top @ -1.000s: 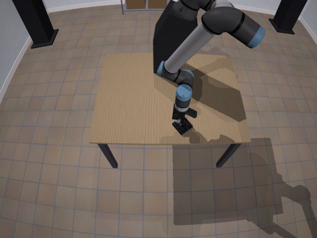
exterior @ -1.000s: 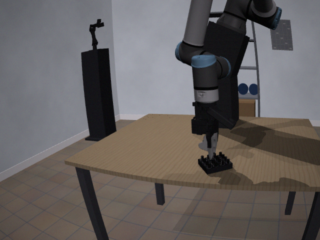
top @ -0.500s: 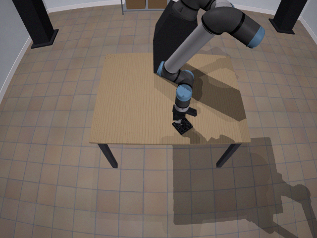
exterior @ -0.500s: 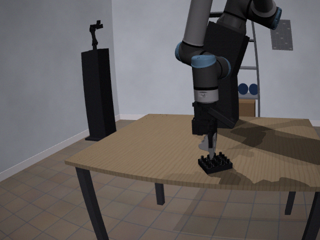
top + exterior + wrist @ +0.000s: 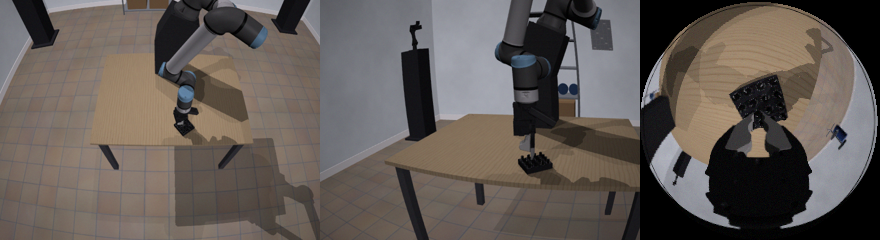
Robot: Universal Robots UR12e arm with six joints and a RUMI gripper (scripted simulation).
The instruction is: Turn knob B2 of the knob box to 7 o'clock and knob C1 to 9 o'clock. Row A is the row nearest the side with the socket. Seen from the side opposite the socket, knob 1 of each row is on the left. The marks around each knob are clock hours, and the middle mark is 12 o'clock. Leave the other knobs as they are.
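the knob box (image 5: 184,130) (image 5: 539,169) (image 5: 760,97) is set flat on the table (image 5: 124,103) (image 5: 464,149) (image 5: 750,50), near the front edge and right of centre. over its far part the gripper (image 5: 181,123) (image 5: 532,157) (image 5: 757,113) is clenched on one knob (image 5: 758,121), apparently so that it can be twisted by the wrist. which knob is pinched cannot be told; an upright grip presumably spares its neighbours.

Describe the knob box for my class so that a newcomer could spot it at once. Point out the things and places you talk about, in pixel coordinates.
Find the wooden table (image 5: 134,103) (image 5: 464,149) and follow the arm down to its pincer (image 5: 180,123) (image 5: 531,157) (image 5: 758,119). Right under the tips sits the knob box (image 5: 185,128) (image 5: 538,169) (image 5: 760,98): low, black, four-sided, its top studded with short black knobs, unlike the smooth wood around it.
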